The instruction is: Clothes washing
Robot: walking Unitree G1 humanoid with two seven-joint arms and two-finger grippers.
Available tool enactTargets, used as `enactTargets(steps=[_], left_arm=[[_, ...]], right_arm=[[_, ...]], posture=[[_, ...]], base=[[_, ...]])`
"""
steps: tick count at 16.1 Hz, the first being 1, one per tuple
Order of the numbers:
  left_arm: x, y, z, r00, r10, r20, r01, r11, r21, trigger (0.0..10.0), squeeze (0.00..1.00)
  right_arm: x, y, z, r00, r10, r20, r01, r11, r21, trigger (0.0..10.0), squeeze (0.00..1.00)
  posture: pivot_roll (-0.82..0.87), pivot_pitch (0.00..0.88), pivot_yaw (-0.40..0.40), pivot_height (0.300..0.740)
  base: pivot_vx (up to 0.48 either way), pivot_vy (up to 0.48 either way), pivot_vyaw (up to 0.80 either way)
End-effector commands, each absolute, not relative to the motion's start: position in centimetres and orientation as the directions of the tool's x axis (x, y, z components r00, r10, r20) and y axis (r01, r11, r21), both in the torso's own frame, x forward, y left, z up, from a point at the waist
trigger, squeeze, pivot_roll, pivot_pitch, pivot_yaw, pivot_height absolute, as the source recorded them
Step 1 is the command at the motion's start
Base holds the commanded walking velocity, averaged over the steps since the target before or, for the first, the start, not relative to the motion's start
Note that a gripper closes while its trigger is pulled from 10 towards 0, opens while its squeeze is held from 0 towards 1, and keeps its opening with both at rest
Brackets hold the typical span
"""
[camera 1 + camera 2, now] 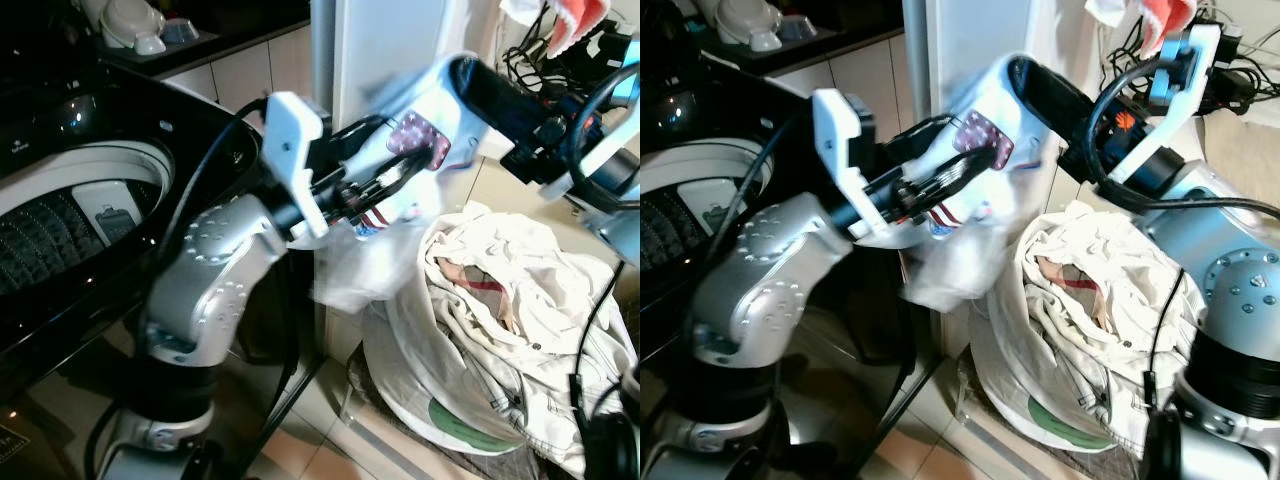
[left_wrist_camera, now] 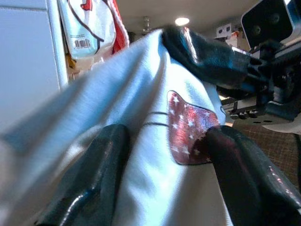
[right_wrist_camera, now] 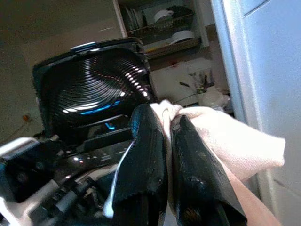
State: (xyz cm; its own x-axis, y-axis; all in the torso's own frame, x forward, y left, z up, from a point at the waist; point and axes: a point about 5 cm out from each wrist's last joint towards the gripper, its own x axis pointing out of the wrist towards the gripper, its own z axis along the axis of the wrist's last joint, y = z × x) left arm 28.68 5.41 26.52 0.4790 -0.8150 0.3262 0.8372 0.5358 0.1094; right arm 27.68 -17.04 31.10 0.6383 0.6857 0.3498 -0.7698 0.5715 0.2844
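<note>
A white garment (image 1: 385, 215) with a red star patch (image 1: 418, 131) hangs in the air between both arms, beside the open top-loading washing machine (image 1: 75, 215). My left gripper (image 1: 395, 178) has its black fingers (image 2: 99, 174) on either side of the cloth near the patch. My right gripper (image 1: 462, 78) is shut on the garment's upper edge; in the right wrist view its fingers (image 3: 148, 155) pinch the cloth. Below, a white bag (image 1: 470, 400) holds a heap of pale laundry (image 1: 505, 290) on the floor.
A tall white panel (image 1: 375, 50) stands right behind the lifted garment. Dishes (image 1: 135, 25) sit on the counter beyond the machine. Cables and a red-and-white item (image 1: 570, 25) hang at the upper right. Tiled floor lies in front.
</note>
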Motion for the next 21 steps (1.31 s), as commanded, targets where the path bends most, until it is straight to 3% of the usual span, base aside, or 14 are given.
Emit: enactTargets(steps=[1, 2, 5, 6, 21], left_arm=[[28.9, 4.9, 26.5, 0.490, -0.814, 0.313, 0.826, 0.548, 0.133, 10.0, 1.00], [29.1, 4.4, 26.3, 0.497, -0.811, 0.308, 0.822, 0.554, 0.133, 10.0, 0.00], [28.9, 4.1, 25.9, 0.481, -0.822, 0.304, 0.838, 0.533, 0.117, 10.0, 0.00], [29.1, 4.4, 25.8, 0.491, -0.814, 0.309, 0.836, 0.540, 0.096, 0.0, 0.00], [30.2, 6.3, 25.1, 0.559, -0.781, 0.278, 0.793, 0.602, 0.096, 0.0, 0.00]], right_arm=[[27.3, -16.8, 32.0, 0.614, 0.692, 0.379, -0.789, 0.551, 0.271, 0.0, 0.00], [27.1, -16.1, 32.0, 0.598, 0.706, 0.379, -0.801, 0.529, 0.280, 0.0, 0.00], [26.9, -15.5, 32.1, 0.590, 0.711, 0.382, -0.807, 0.507, 0.302, 0.0, 0.00], [26.9, -15.5, 32.1, 0.591, 0.709, 0.384, -0.806, 0.506, 0.306, 0.0, 0.00], [26.8, -15.4, 32.0, 0.611, 0.703, 0.365, -0.791, 0.523, 0.317, 0.0, 0.00]], posture=[[-0.11, 0.000, 0.006, 0.740], [-0.11, 0.000, 0.005, 0.740], [-0.11, 0.000, 0.009, 0.740], [-0.11, 0.000, 0.009, 0.740], [-0.11, 0.000, 0.010, 0.740]], base=[[0.000, 0.000, 0.00], [0.000, 0.000, 0.00], [0.000, 0.000, 0.00], [0.000, 0.000, 0.00], [0.000, 0.000, 0.00]])
